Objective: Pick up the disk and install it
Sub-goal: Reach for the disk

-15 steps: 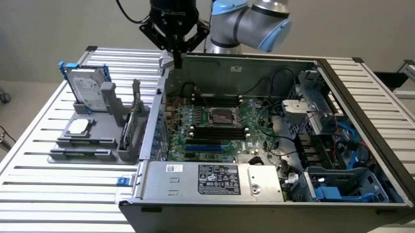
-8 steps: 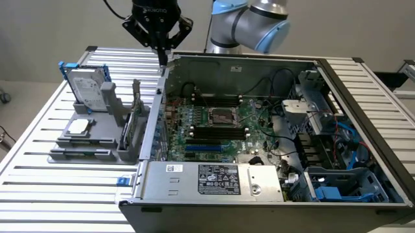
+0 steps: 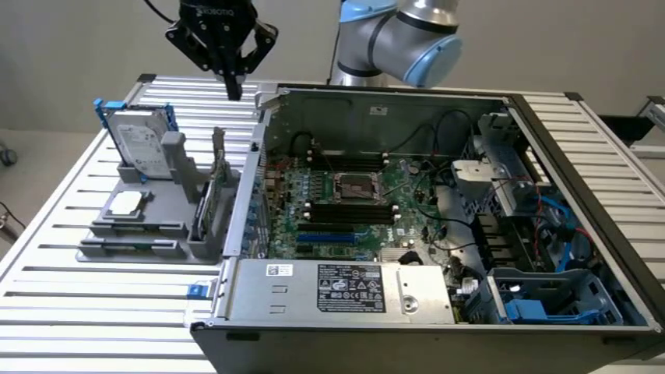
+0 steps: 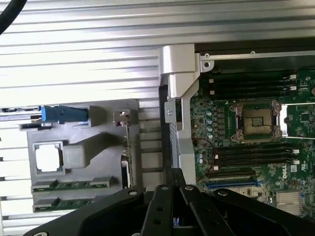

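Exterior view, near edge first: slatted table (image 3: pixel 73 327) carrying an open case (image 3: pixel 582 156) lying on its side. Nearest wall of the case holds a grey labelled supply box (image 3: pixel 348 287); a blue bay (image 3: pixel 540 304) sits at the near corner on the exterior view's right. Behind the box lies the green board (image 3: pixel 410 226), with its socket (image 3: pixel 359 187) near the middle.

On the exterior view's left of the case, a grey holder (image 3: pixel 156 234) rests on the table. A small square chip (image 3: pixel 124 204) lies flat in it.

Disk (image 3: pixel 140 144): standing upright at the far end of the holder, blue carrier around it, white label facing the camera. Not gripped, nothing touching it but the holder.

Gripper (image 3: pixel 235 89): in the air above the far left corner of the case, to the exterior view's right of the disk and apart from it. Fingers pressed together, nothing between them. Arm (image 3: pixel 406 35) stands behind the case.

Wrist view: gripper (image 4: pixel 173 179) tips together over the case wall; disk (image 4: pixel 64 114) seen edge-on from above in the holder (image 4: pixel 98 147).
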Robot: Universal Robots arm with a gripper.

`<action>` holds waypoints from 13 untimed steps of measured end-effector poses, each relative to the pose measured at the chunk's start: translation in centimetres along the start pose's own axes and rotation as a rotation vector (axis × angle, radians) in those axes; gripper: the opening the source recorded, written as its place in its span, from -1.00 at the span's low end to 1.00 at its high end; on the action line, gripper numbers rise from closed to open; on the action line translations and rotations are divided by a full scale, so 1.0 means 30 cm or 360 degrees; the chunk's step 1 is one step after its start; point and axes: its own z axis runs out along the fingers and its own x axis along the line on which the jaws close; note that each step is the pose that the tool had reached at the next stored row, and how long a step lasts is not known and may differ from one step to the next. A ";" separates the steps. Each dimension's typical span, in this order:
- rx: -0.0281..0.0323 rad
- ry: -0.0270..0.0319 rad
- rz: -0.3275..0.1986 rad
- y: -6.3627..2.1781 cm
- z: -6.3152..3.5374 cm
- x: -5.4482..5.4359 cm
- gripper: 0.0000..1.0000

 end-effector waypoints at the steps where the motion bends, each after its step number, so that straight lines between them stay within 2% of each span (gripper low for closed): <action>1: 0.00010 0.00000 0.0000 0.003 0.000 0.015 -0.79; 5: 0.00050 -0.00003 0.0000 0.018 0.000 0.077 -0.79; 13: 0.00204 -0.00013 0.0000 0.063 0.003 0.202 -0.79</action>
